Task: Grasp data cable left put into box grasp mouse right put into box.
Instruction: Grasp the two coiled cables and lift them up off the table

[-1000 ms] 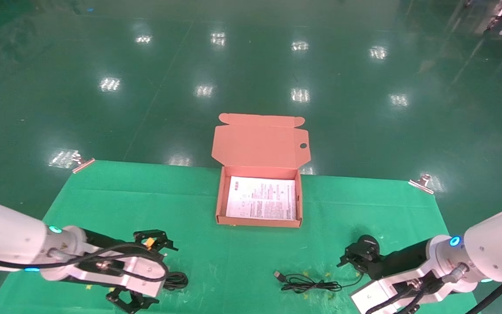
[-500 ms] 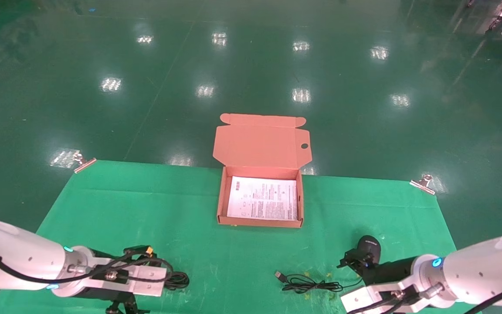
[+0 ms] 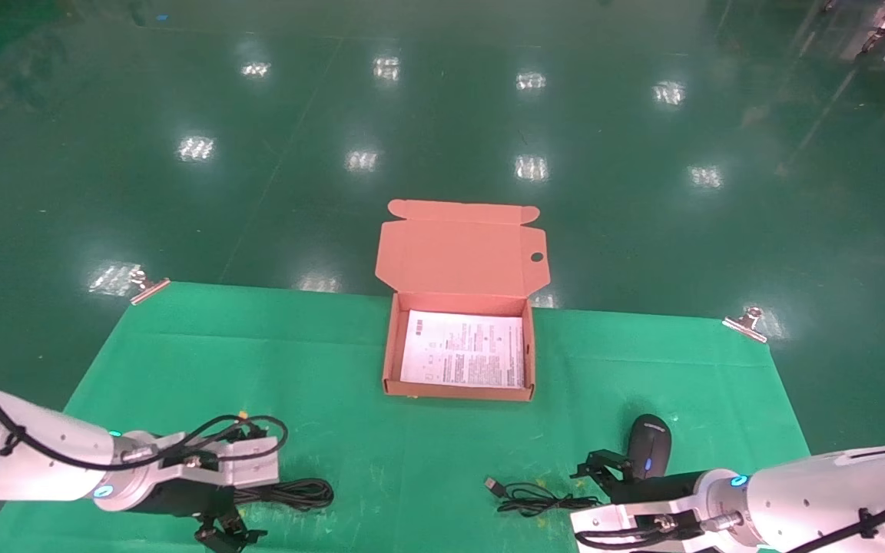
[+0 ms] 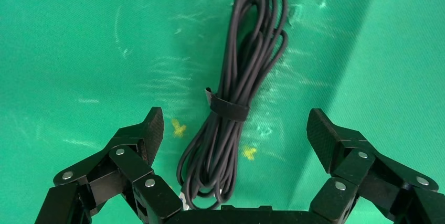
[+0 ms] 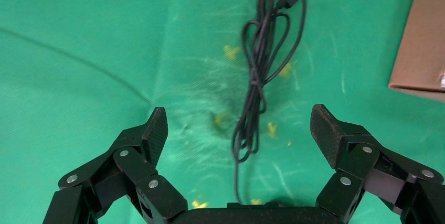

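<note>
Data cable (image 4: 233, 109) strapped in bundle, flat on green worktop (image 3: 181, 353), nothing over it; lies between spread jaws of left gripper (image 4: 234, 135), untouched. Mouse (image 3: 648, 456) beside right gripper (image 5: 239, 132), jaws spread over its cord (image 5: 260, 77). Box (image 3: 391, 346) open, well apart.

The near end of the data cable (image 4: 234, 108) runs under the left gripper (image 4: 234, 135) body and is hidden in the left wrist view. In the head view the left arm covers part of it. The mouse (image 3: 648, 455) cord's near stretch vanishes beneath the right gripper (image 5: 239, 135).
</note>
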`<state>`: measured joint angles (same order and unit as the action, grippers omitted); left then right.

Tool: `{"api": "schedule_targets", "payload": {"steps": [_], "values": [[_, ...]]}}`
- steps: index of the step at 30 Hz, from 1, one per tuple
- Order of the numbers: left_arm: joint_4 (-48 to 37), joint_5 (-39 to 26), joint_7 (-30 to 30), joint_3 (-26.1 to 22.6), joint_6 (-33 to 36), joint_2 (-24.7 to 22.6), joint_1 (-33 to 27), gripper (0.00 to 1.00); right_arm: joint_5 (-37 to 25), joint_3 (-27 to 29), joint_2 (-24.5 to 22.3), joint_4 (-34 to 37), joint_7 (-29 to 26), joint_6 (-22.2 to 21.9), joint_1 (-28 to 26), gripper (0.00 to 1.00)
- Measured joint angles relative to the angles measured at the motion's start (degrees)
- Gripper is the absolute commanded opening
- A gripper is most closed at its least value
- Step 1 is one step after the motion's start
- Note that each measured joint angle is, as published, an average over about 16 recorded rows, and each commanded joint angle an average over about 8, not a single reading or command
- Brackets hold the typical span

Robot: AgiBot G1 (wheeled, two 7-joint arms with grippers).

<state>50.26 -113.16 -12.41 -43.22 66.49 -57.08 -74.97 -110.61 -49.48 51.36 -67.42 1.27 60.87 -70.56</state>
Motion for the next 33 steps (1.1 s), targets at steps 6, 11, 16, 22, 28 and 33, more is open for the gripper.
{"api": "schedule_targets", "payload": {"steps": [6, 11, 16, 22, 28, 33], "values": [[-4.33, 0.99, 2.62, 0.44, -1.28, -1.15, -0.71, 1.00, 0.06, 0.07, 1.63, 3.46, 2.41, -2.70, 0.46, 1.00], [-6.51, 1.67, 4.31, 0.68, -1.78, -1.79, -1.03, 0.99, -0.41, 0.09, 2.51, 5.30, 3.97, -5.09, 1.04, 1.00], [-7.86, 2.46, 5.49, 0.99, -2.06, -2.11, -1.14, 0.54, -0.94, 0.04, 3.06, 6.45, 5.01, -6.92, 1.62, 0.60], [-9.00, 3.52, 6.36, 1.51, -2.27, -2.25, -1.20, 0.00, -1.41, -0.01, 3.59, 7.52, 5.60, -8.30, 2.03, 0.00], [-9.47, 4.12, 6.72, 1.81, -2.36, -2.26, -1.24, 0.00, -1.58, -0.03, 3.79, 7.91, 5.82, -8.81, 2.19, 0.00], [-9.51, 4.22, 6.74, 1.88, -2.37, -2.24, -1.26, 0.00, -1.59, -0.04, 3.81, 7.95, 5.83, -8.86, 2.22, 0.00]]}}
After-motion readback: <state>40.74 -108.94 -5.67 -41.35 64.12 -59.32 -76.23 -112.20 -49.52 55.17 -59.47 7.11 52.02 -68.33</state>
